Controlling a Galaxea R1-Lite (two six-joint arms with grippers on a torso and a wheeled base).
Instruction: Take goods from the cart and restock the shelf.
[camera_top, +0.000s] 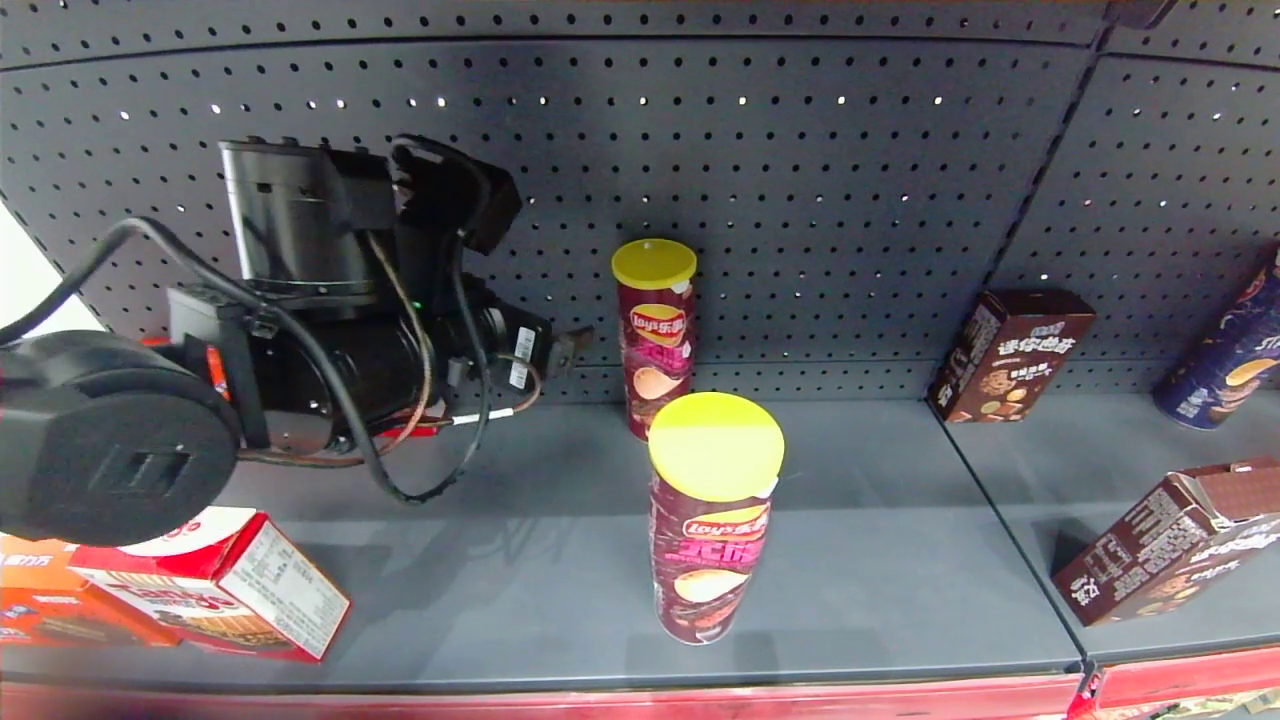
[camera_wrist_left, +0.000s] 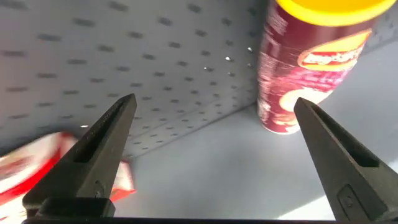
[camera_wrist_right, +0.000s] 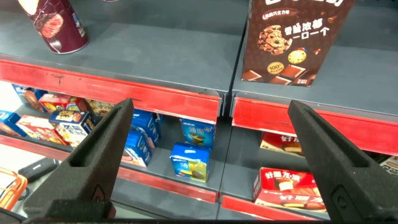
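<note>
Left gripper (camera_wrist_left: 214, 101) (jaws apart) faces chip can (camera_wrist_left: 305, 68).

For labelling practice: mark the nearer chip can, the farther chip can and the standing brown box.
nearer chip can (camera_top: 715, 446), head view, middle of its yellow lid
farther chip can (camera_top: 655, 345), head view, its maroon side
standing brown box (camera_top: 1015, 362), head view, its front face
</note>
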